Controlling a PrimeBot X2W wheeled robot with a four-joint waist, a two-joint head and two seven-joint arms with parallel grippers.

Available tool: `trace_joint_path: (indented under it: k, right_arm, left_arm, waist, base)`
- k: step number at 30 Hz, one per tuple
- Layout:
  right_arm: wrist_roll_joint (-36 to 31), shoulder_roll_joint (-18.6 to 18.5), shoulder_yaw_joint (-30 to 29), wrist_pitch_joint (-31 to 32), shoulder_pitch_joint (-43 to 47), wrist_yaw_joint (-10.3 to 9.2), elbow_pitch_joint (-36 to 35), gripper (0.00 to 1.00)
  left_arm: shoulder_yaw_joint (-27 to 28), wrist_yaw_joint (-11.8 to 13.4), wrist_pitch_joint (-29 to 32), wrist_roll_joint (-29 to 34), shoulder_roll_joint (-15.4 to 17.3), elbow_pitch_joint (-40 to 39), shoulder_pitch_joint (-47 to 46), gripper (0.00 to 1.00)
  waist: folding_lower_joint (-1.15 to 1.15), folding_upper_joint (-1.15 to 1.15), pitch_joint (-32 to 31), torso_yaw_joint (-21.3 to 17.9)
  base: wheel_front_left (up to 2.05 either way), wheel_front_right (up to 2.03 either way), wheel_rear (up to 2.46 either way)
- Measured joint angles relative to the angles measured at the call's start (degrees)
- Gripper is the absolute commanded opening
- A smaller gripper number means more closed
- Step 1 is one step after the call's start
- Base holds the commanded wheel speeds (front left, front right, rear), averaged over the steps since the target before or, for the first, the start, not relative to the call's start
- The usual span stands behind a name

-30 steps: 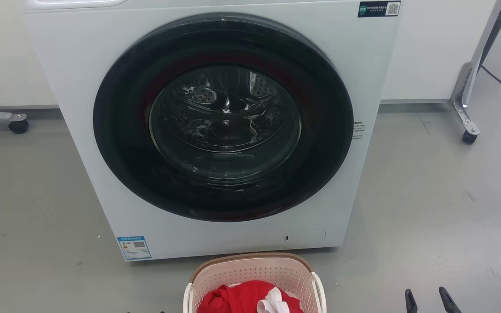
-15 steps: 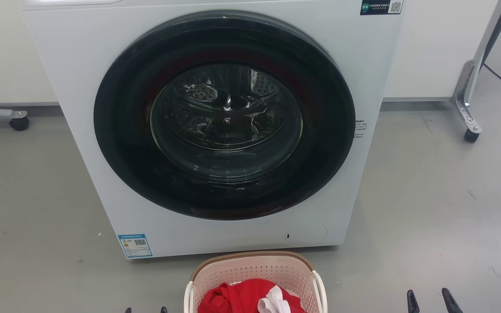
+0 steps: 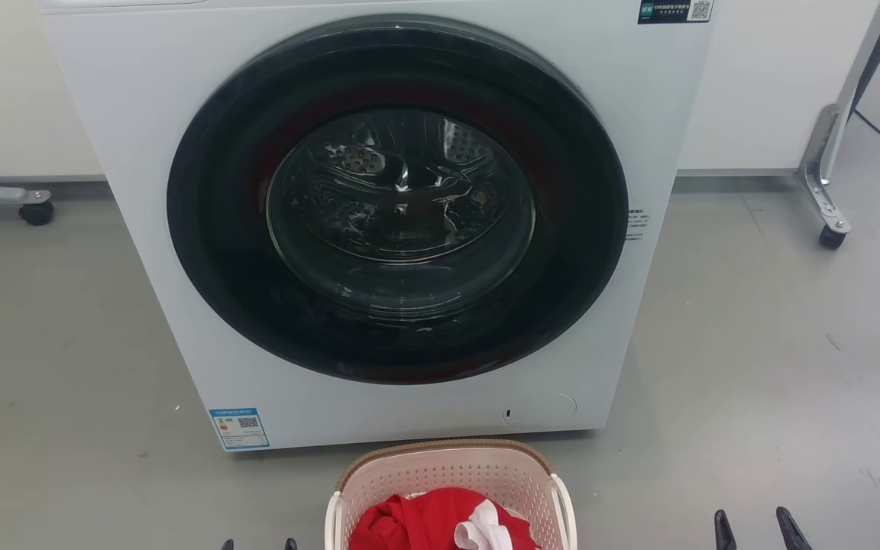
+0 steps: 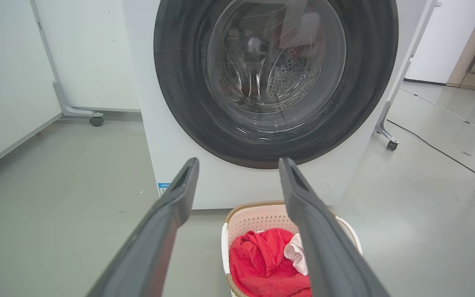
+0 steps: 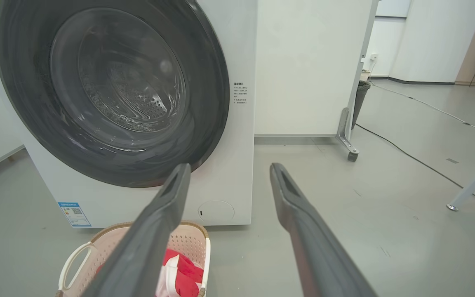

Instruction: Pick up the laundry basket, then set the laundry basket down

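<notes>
The laundry basket [image 3: 448, 470], pale pink with a brown rim and white side handles, stands on the grey floor just in front of the washing machine, holding red and white cloth. It also appears low in the left wrist view as the basket [image 4: 258, 216] and at the lower left of the right wrist view as the basket [image 5: 188, 241]. My left gripper [image 3: 255, 544] shows only its fingertips at the bottom edge, left of the basket, open [image 4: 237, 165]. To the basket's right, my right gripper [image 3: 755, 521] is open with nothing between its fingers [image 5: 229, 169].
A white washing machine [image 3: 142, 153] with a dark round door stands behind the basket. Wheeled partition feet [image 3: 829, 229] sit at the right and a caster [image 3: 35, 212] at the left. A black cable [image 5: 406, 154] runs over the floor to the right.
The camera has tilted slightly, shifting the picture. The left gripper's fingertips have come into view at the bottom edge. The basket has stayed where it was.
</notes>
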Motion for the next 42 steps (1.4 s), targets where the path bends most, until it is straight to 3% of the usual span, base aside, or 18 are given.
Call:
trace_joint_path:
  k: [3, 4, 15, 42]
  right_arm:
    - [-0.02, 0.26, 0.0, 0.05, -0.01, 0.0, -0.41, 1.0]
    - [-0.02, 0.31, -0.02, 0.08, -0.01, 0.01, -0.49, 0.0]
    - [2.26, 1.21, -0.65, 1.07, 0.42, 0.66, 2.83, 0.0]
    - [26.87, 2.76, -5.93, 7.2, -4.15, 4.53, 6.68, 0.0]
  left_arm:
    - [0.01, 0.0, 0.07, 0.0, -0.08, -0.11, 0.01, 1.0]
    - [0.01, 0.0, 0.22, 0.0, -0.1, -0.18, 0.01, 0.0]
    - [0.65, -0.65, 1.27, -2.58, -0.45, 2.67, 0.61, 0.0]
    - [6.13, -4.67, 7.51, -25.01, -1.23, 5.63, -3.6, 0.0]
  waist:
    - [0.0, 0.0, 0.02, 0.08]
    - [0.0, 0.0, 0.02, 0.12]
    - [0.0, 0.0, 0.26, 0.18]
    - [0.0, 0.0, 1.18, 0.39]
  base:
    - [0.0, 0.0, 0.0]
    - [0.0, 0.0, 0.0]
    - [0.0, 0.0, 0.0]
    - [0.0, 0.0, 0.0]
